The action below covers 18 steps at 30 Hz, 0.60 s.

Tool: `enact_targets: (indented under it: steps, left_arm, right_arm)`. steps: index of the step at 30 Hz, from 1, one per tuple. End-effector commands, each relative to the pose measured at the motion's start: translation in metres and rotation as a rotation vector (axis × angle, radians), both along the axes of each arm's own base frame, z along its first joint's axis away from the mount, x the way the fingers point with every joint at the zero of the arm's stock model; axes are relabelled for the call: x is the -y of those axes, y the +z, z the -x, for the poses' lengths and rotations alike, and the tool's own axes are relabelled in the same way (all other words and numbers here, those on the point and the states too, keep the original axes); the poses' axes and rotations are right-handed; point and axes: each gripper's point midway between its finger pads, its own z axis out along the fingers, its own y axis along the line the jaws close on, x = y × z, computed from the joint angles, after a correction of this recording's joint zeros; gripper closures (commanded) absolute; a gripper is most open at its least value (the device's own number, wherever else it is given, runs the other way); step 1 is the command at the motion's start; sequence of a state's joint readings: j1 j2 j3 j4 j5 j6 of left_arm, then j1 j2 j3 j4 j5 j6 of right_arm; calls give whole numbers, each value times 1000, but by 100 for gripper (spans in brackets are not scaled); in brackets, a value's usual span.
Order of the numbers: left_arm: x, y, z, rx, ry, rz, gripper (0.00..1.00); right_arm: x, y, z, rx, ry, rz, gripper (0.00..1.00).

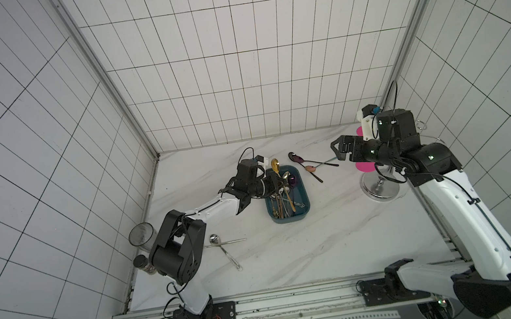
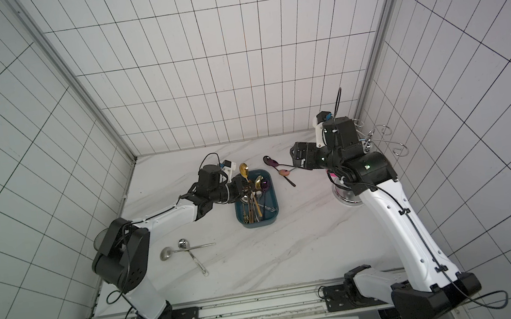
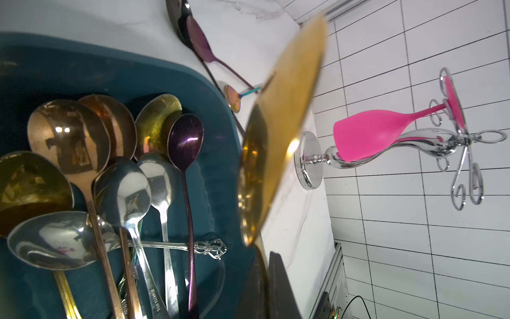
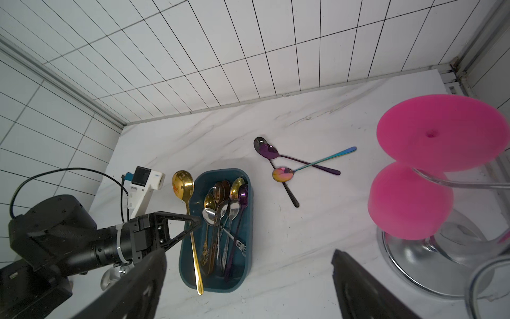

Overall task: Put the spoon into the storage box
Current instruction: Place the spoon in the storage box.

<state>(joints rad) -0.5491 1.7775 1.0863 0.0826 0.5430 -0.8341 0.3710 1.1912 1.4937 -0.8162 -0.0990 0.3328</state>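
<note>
Mid-frame in both top views, the left claw is clamping tight on the handle of a gold spoon, holding it lengthwise over the storage box — the bowl is poking past the box's upper rim. We cannot tell whether the spoon is touching that rim. Other spoons are lying inside the teal box. Right of centre, the right claw is hanging wide open and empty over the table — three loose spoons are lying crossed between the box and the pink goblet.
</note>
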Motion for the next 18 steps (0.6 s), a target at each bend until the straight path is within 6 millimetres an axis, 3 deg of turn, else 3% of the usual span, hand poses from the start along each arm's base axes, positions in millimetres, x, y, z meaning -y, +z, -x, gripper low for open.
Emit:
enact_targets:
  steps: [1,5,11,15,18]
  left_arm:
    - [0,-17,1,-26,0,-24,98]
    - [1,-36,0,-69,-5,-54,94]
    - [2,-41,-4,-79,-10,-69,86]
    - [0,-33,-5,-68,0,-81,60]
    - [-2,-20,-4,-48,7,-73,49]
  right_arm:
    - [12,-18,2,-21,-6,77,1]
    - [16,-28,2,-24,-1,85,1]
    - [23,-41,5,-65,-18,59,1]
    - [21,-51,3,-117,-7,51,1]
    - [13,-51,2,-117,33,30,1]
